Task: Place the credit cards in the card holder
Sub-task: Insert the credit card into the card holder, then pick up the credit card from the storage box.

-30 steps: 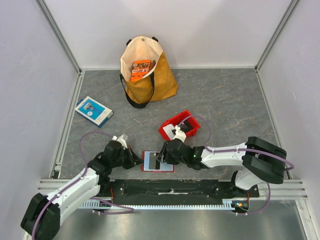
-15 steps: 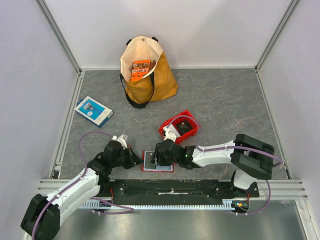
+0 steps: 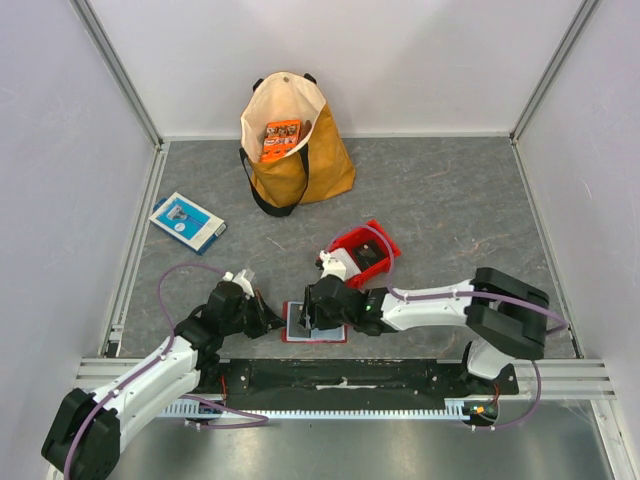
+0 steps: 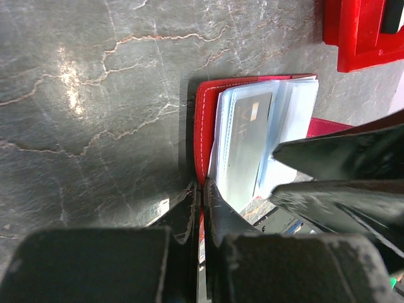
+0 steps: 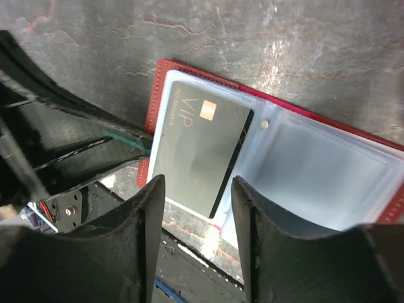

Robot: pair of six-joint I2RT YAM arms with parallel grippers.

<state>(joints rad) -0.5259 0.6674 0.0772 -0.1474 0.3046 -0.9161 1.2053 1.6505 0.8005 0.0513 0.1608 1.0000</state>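
Dark card (image 5: 199, 148) looks almost fully seated under my right gripper (image 5: 199, 183), half open, empty; left gripper (image 4: 202, 188) pinches card holder (image 5: 315, 164) edge.

The left arm (image 3: 150, 378) and right arm (image 3: 440, 310) are both wearing glossy white shells over their long links, with chunky black housings showing at the joints and wrists. A thin purple cable (image 3: 163, 287) is running along each arm, looping free near the wrist. The left gripper (image 4: 201, 187) and right gripper (image 5: 197, 189) are showing matte black, tapering fingers (image 5: 142, 252), scuffed and dusty along their edges.
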